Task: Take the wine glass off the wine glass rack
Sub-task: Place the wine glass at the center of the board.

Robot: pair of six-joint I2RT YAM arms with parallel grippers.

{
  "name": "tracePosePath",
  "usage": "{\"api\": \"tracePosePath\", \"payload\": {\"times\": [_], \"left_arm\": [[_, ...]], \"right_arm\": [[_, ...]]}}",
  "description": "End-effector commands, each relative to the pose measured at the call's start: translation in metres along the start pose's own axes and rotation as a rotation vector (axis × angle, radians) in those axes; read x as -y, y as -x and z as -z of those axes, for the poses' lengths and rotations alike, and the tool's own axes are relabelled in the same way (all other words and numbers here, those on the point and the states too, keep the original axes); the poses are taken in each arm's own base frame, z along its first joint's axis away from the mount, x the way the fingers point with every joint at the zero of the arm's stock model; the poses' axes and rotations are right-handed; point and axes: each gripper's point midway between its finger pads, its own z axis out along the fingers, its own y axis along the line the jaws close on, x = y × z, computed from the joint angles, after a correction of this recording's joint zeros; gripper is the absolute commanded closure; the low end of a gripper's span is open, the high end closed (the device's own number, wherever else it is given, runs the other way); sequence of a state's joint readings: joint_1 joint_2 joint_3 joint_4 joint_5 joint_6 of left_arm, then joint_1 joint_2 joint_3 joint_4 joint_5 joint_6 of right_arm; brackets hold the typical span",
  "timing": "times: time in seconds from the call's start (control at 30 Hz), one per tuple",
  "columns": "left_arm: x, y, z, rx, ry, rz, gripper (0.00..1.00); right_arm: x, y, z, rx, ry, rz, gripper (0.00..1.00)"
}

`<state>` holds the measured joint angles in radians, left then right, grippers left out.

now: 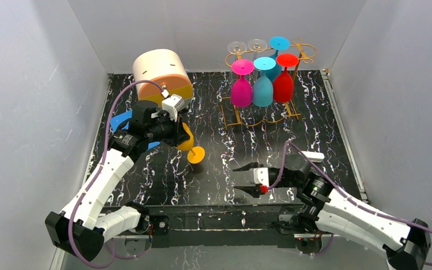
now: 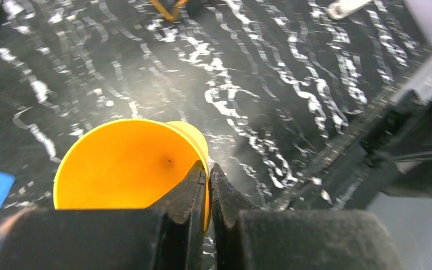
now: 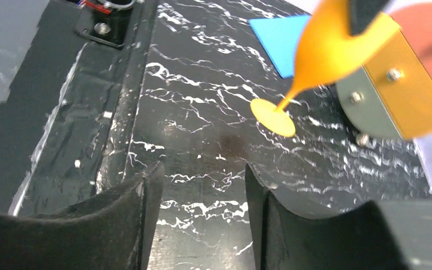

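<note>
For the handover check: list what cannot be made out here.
- Top view: yellow glass, bowl mostly under the left gripper.
- Left wrist view: its stem and foot, behind the bowl.
- Right wrist view: its rim, cut off by the top edge.
- Top view: clear glasses at the back, too faint for detail.
- Top view: blue sheet, largely under the left arm.

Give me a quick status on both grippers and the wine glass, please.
Left gripper shut on orange wine glass rim; glass tilted, clear of wine glass rack. Right gripper open, empty. Blue sheet beside the glass.
</note>
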<state>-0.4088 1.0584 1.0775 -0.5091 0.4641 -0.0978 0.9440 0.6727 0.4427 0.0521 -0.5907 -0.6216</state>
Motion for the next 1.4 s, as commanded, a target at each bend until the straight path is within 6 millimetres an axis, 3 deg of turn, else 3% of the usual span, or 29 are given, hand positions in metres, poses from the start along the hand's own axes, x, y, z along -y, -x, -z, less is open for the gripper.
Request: {"api": "tracePosePath", "payload": {"times": [0.0,0.13,0.2,0.27,0.3,0.37,0.47,0.53,0.6,0.77,0.97,1.17,1.37], "left_arm": [[-0.043,0.006,0.004,0.065,0.241,-0.022,1.00],[-0.068,0.012,0.003,0.112,0.358,-0.059,1.00],[-0.088,0.010,-0.002,0.087,0.441,-0.087,1.00],[-0.095,0.017,-0.014,0.074,0.448,-0.119,1.00],[-0.110,0.023,-0.019,0.060,0.505,-0.142,1.00],[-0.120,0.018,-0.031,0.004,0.520,-0.161,1.00],[-0.129,0.010,-0.046,-0.059,0.512,-0.185,1.00],[-0.129,0.013,-0.051,-0.063,0.499,-0.189,1.00],[-0.130,0.017,-0.053,-0.056,0.505,-0.183,1.00],[-0.132,0.013,-0.062,-0.116,0.489,-0.168,1.00],[-0.125,0.017,-0.069,-0.111,0.439,-0.145,1.00],[-0.120,0.023,-0.069,-0.092,0.423,-0.127,1.00],[-0.135,0.020,-0.065,-0.104,0.512,-0.125,1.00]], "right_arm": [[0.039,0.014,0.017,0.028,-0.291,-0.233,0.34],[0.063,0.005,0.037,-0.048,-0.491,-0.407,0.10],[0.098,-0.013,0.067,-0.080,-0.830,-0.644,0.02],[0.107,-0.039,0.098,-0.197,-1.081,-0.829,0.01],[0.103,-0.061,0.114,-0.328,-1.228,-0.930,0.01],[0.107,-0.066,0.140,-0.380,-1.394,-1.026,0.01],[0.127,-0.070,0.156,-0.289,-1.344,-1.149,0.01],[0.132,-0.086,0.159,-0.340,-1.207,-1.344,0.01],[0.150,-0.095,0.180,-0.287,-1.192,-1.485,0.01],[0.173,-0.080,0.201,-0.226,-1.337,-1.470,0.01],[0.179,-0.058,0.202,-0.143,-1.320,-1.399,0.01],[0.175,-0.067,0.203,-0.184,-1.337,-1.434,0.01],[0.177,-0.068,0.202,-0.204,-1.324,-1.445,0.01]]}}
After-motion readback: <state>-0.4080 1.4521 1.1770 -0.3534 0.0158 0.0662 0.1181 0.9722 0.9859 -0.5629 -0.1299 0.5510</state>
